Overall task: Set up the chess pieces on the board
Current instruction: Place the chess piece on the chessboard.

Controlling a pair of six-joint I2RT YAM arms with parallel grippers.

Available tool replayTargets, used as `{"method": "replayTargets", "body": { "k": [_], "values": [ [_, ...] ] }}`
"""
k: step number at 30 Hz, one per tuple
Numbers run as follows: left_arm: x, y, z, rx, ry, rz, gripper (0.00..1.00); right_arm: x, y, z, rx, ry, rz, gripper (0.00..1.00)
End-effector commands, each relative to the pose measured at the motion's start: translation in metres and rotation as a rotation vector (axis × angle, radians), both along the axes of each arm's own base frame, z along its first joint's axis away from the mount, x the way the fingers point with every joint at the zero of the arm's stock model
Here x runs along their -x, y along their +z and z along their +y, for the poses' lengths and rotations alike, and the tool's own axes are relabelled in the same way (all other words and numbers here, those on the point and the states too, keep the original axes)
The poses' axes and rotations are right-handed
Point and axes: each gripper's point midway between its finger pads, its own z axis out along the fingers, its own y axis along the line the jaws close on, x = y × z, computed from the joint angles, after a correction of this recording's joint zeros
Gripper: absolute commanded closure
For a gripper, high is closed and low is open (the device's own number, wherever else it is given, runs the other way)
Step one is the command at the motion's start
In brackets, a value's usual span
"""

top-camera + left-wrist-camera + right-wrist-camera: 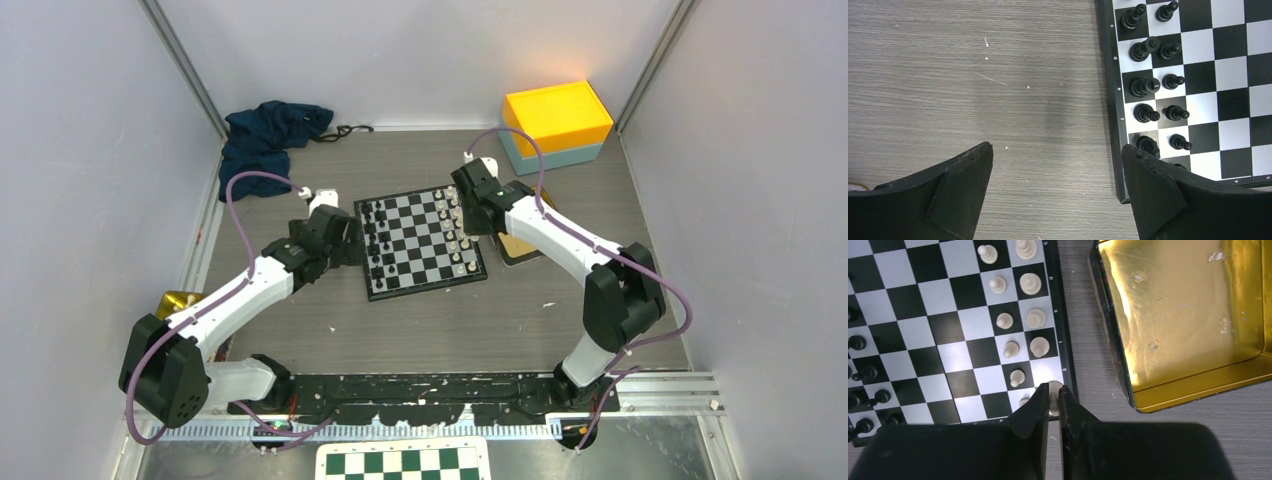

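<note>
The board [421, 246] lies in the middle of the table. Black chess pieces [375, 245] fill its two left files and cream-white ones [458, 250] its two right files. My right gripper [458, 200] is at the board's right edge. In the right wrist view it [1053, 392] is shut on a white piece [1054, 387] over the corner square, next to the border [1063, 330] and the white rows [1036, 317]. My left gripper [1057, 147] stands open over bare table just left of the board's edge [1112, 100], beside the black pieces [1145, 86], with nothing between its fingers.
An open gold tin [1188, 315] lies just right of the board, also seen from above [518, 245]. A yellow box on a teal one [556, 115] stands at the back right, a dark blue cloth [268, 135] at the back left. A green-and-white checkered panel [402, 462] lies by the arm bases.
</note>
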Motion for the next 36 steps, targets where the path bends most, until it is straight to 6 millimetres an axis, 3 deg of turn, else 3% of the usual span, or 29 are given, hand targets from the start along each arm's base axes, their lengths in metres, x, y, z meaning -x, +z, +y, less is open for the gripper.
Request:
{"method": "replayTargets", "body": {
  "k": [1, 36],
  "values": [
    [-0.007, 0.011, -0.006, 0.032, 0.0, -0.05, 0.0, -0.002, 0.015, 0.011, -0.03, -0.003, -0.051, 0.99],
    [-0.005, 0.008, -0.004, 0.026, 0.003, -0.043, 0.0, 0.013, -0.039, 0.023, -0.003, 0.031, 0.043, 0.99]
  ]
}}
